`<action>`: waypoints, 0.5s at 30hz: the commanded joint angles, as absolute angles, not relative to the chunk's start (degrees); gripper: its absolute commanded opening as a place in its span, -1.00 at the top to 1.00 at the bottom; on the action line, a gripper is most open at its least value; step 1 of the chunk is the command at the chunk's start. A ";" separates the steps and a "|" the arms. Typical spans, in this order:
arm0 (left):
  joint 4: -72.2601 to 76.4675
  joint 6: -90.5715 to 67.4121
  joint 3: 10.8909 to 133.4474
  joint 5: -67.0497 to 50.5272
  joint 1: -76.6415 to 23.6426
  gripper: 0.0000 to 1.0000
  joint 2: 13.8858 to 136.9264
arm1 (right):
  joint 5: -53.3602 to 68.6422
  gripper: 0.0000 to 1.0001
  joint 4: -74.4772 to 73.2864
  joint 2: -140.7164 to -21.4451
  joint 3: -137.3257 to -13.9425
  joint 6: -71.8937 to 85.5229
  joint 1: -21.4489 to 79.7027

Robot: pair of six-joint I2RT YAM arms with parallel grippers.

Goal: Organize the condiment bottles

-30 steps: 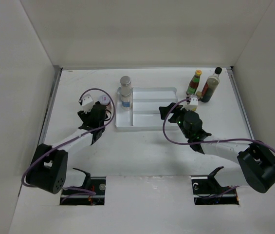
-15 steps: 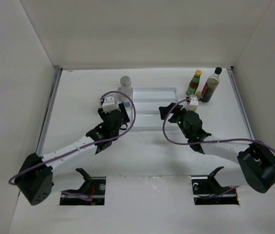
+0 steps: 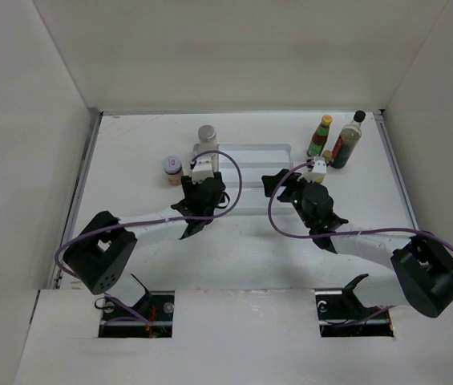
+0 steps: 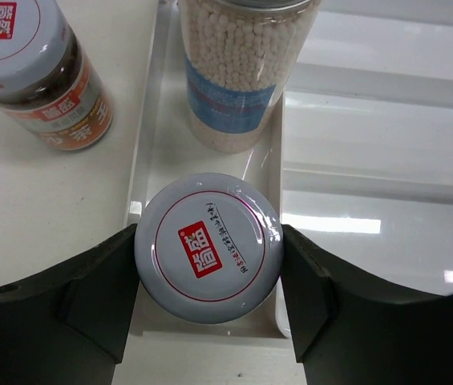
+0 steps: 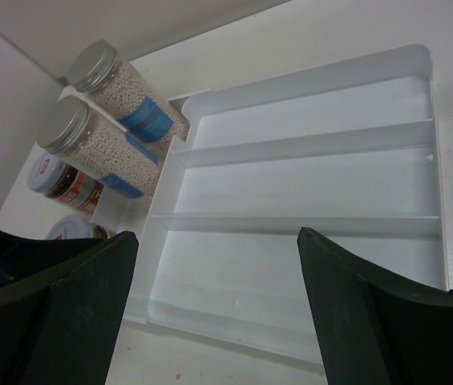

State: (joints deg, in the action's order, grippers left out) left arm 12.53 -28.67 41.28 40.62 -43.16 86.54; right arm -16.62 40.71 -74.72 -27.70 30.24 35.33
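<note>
My left gripper (image 4: pixel 208 245) is shut on a short grey-lidded jar (image 4: pixel 208 277) with a red logo, over the front of the left compartment of the white tray (image 4: pixel 354 160). In the top view the left gripper (image 3: pixel 201 186) hides that jar. Behind it stands a bead-filled jar with a blue label (image 4: pixel 242 72), and a second bead jar (image 3: pixel 207 134) stands at the tray's back left. An orange-labelled jar (image 4: pixel 38 72) stands on the table left of the tray (image 3: pixel 171 168). My right gripper (image 5: pixel 216 234) is open and empty over the tray's front (image 3: pixel 278 180).
A red yellow-capped bottle (image 3: pixel 320 135) and a tall dark black-capped bottle (image 3: pixel 348 138) stand at the back right, beyond the right gripper. The tray's stepped shelves (image 5: pixel 306 184) hold nothing. White walls close in the table on three sides.
My left arm has swung right, from the table left of the tray to over the tray's left compartment. The orange-labelled jar now stands uncovered. The right arm has not moved.
</note>
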 commanded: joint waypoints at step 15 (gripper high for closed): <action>15.47 -26.89 41.57 40.00 -34.43 -0.74 69.52 | -16.00 -0.78 42.98 -74.62 -29.88 29.79 35.99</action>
State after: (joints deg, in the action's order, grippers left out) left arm 15.07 -27.05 41.45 40.51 -38.41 70.63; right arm -16.62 40.71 -74.72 -27.70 30.24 35.33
